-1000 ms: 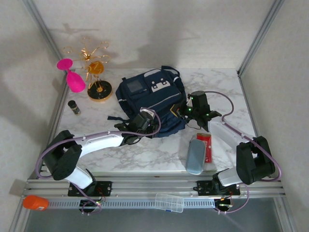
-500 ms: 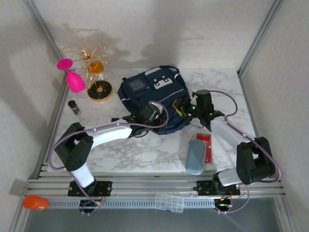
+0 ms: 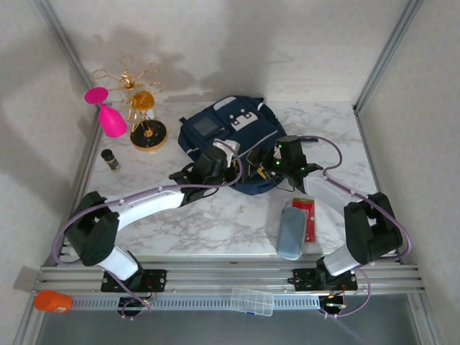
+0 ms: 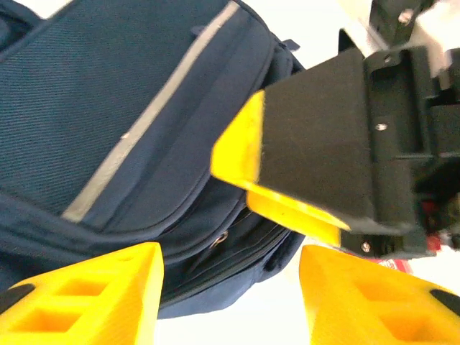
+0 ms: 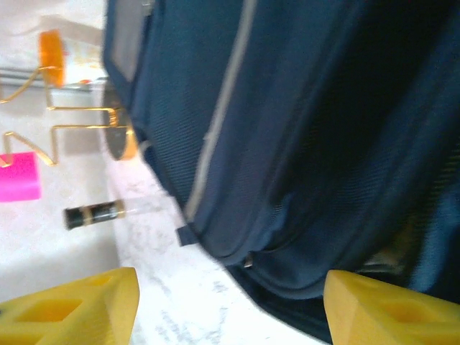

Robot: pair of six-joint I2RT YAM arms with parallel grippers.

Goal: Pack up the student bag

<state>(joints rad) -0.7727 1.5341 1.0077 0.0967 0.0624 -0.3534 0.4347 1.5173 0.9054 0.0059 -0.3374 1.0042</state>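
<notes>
A: bag (image 3: 215, 129) sits rear-centre on the bench (image 3: 215, 223). left hand (image 4: 230, 287) and right hand (image 5: 230, 309) are both partly open and empty, crowding its near edge.
B: tight quarters. I'd pinch fabric either side of the zip (image 4: 223, 236) and spread slowly.

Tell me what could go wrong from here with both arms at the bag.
1. The left gripper and the right gripper work at the same near edge of the student bag. The left wrist view shows the right gripper's finger very close, so the two could collide.
2. Both are open and grip nothing, so a push may slide the bag toward the gold stand.
</notes>
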